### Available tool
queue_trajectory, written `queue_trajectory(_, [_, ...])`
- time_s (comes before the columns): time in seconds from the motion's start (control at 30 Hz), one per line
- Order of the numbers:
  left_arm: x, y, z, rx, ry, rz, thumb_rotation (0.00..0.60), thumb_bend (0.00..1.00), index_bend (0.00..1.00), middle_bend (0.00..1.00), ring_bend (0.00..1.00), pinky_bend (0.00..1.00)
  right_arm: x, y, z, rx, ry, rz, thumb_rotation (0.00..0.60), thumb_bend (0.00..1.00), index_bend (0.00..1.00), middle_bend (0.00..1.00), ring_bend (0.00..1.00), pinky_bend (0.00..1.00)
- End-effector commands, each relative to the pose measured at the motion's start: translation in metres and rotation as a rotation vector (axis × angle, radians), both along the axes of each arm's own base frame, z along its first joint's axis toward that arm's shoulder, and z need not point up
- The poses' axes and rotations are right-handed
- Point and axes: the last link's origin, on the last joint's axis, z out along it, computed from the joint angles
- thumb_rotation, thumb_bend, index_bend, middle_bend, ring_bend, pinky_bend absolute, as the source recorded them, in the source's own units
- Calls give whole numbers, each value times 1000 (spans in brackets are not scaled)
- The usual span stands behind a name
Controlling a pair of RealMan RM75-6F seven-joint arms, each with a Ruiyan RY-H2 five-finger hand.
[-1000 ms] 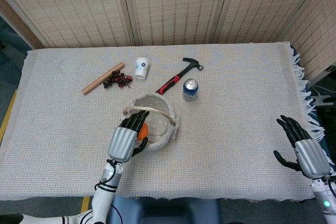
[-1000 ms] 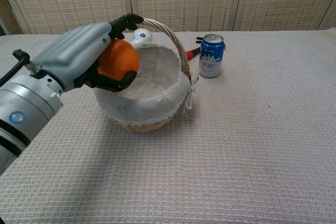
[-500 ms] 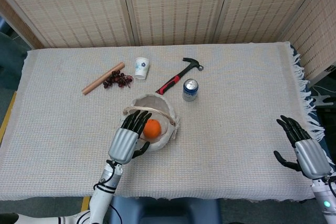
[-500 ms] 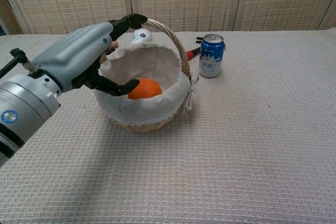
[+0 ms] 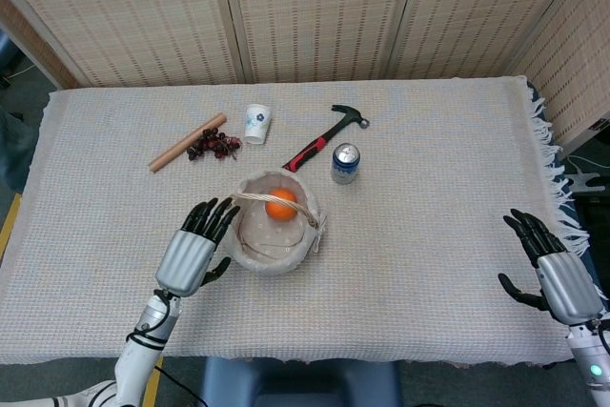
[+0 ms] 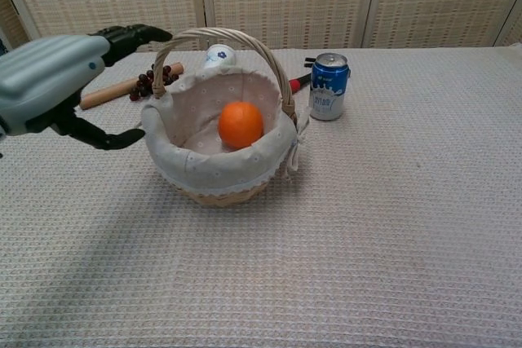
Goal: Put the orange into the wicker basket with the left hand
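The orange [image 5: 280,204] [image 6: 241,124] lies inside the wicker basket [image 5: 254,253] [image 6: 220,181], on its white cloth lining toward the far side. My left hand [image 5: 191,252] [image 6: 50,83] hovers just left of the basket, fingers spread and holding nothing, clear of the rim. My right hand [image 5: 553,269] hovers far off at the table's right edge, fingers apart and empty; the chest view does not show it.
Behind the basket stand a blue can [image 5: 345,163] [image 6: 329,85] and a paper cup [image 5: 255,124]. A red-handled hammer [image 5: 324,137], a wooden rod [image 5: 187,141] and dark grapes [image 5: 213,146] lie further back. The fringed cloth edge [image 5: 558,188] is on the right.
The left hand let go of the orange, which dropped into the basket and rolled to its far side. The hand then drew back to the left, away from the rim. The right hand stayed put.
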Motion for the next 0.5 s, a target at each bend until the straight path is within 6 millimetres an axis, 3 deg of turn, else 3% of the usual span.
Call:
queue_trajectory(0.03, [-53, -16, 34, 12, 87, 66, 600, 234, 0, 0, 0, 110, 0, 0, -2, 6, 8, -1, 600, 223, 0, 0, 0, 197])
queue_trajectory(0.1, [-72, -21, 41, 16, 111, 104, 600, 188, 0, 0, 0, 106, 1, 0, -4, 10, 14, 0, 600, 223, 0, 0, 0, 197])
queue_trajectory(0.2, [-98, -31, 48, 4, 120, 160, 600, 7, 0, 0, 0, 101, 1, 1, -7, 17, 26, 0, 600, 224, 0, 0, 0, 197])
queue_trajectory(0.37, [-127, -43, 52, 2, 126, 217, 600, 0, 0, 0, 0, 99, 1, 0, -10, 27, 39, -7, 600, 223, 0, 0, 0, 197])
queue_trajectory(0.5, [-135, -47, 52, 21, 100, 232, 600, 0, 0, 0, 0, 92, 0, 1, -10, 26, 44, -12, 600, 224, 0, 0, 0, 197])
